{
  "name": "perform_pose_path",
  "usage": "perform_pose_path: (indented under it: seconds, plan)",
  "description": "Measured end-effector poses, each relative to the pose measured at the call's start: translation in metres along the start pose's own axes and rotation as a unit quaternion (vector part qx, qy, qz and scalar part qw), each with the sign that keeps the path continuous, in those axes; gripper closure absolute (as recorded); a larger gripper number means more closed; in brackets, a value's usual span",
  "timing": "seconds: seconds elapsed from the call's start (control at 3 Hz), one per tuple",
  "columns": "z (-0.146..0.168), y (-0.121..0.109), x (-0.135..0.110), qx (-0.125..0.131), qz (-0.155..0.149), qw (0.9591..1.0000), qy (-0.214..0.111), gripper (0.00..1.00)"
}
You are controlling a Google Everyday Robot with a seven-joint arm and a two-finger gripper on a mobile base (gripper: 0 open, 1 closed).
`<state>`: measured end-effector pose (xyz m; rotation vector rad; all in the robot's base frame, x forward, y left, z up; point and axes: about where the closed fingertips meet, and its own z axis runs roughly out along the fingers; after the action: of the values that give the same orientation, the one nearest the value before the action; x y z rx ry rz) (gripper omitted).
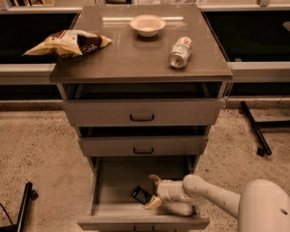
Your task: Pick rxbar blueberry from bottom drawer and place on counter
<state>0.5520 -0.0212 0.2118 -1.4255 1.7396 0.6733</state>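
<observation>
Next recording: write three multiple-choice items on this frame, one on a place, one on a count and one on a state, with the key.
1. Where is the rxbar blueberry?
A) on the floor
B) inside the bottom drawer
C) in the top drawer

2. How many things lie on the counter?
A) one
B) five
C) three

3. In what state is the bottom drawer?
A) pulled open
B) pushed shut
C) taken out of the cabinet

Key:
1 B: the bar lies on the drawer's floor, right beside the end effector, which is reached into the drawer with its fingers spread.
2 C: a chip bag, a bowl and a can sit there.
3 A: the drawer stands out from the cabinet and its inside shows.
</observation>
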Motion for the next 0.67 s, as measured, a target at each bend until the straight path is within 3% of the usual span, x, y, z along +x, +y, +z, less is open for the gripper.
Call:
perform_pose_path:
  seconds: [0.33, 0.67]
  plan:
    - [0.015, -0.005, 0.012, 0.003, 0.004, 1.0, 0.004, 0.26]
    - [0.028, -0.005, 0.023, 0.006, 0.016, 0.9999, -0.003, 0.26]
